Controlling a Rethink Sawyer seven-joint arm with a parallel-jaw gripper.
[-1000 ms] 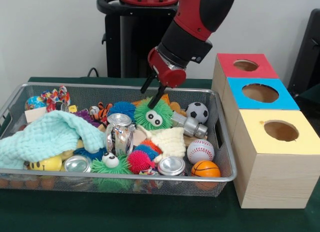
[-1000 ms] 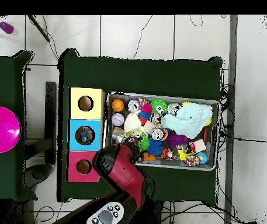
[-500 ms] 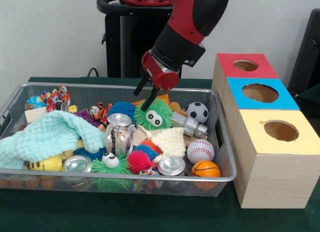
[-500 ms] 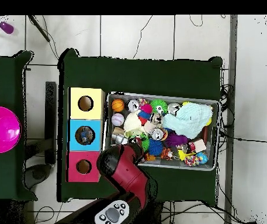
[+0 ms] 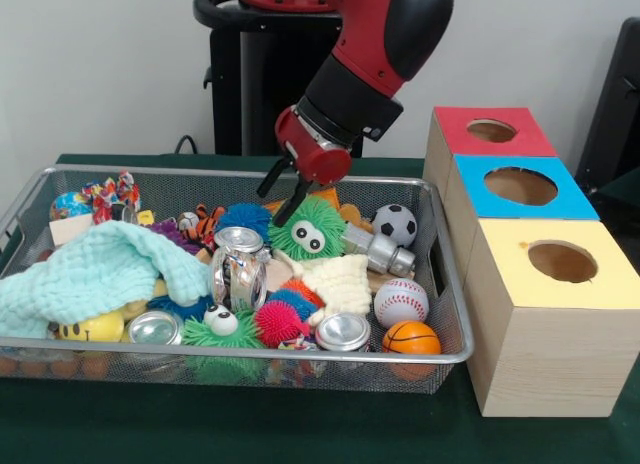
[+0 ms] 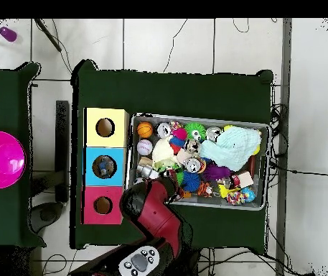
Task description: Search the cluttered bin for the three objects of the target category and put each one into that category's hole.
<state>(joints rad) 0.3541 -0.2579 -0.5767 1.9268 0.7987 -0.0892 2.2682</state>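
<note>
Above green fuzzy toy [image 5: 306,234], tool [image 5: 278,192] spread, empty; overhead hidden by arm.

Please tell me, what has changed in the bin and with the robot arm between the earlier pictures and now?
The gripper has moved sideways over the wire bin, toward the picture's left in the front view, away from the coloured boxes. Its open fingers now hang just above the green fuzzy toy with eyes and hold nothing. Nothing was taken or let go. The toys, balls, cans and pale green cloth lie as before.
</note>
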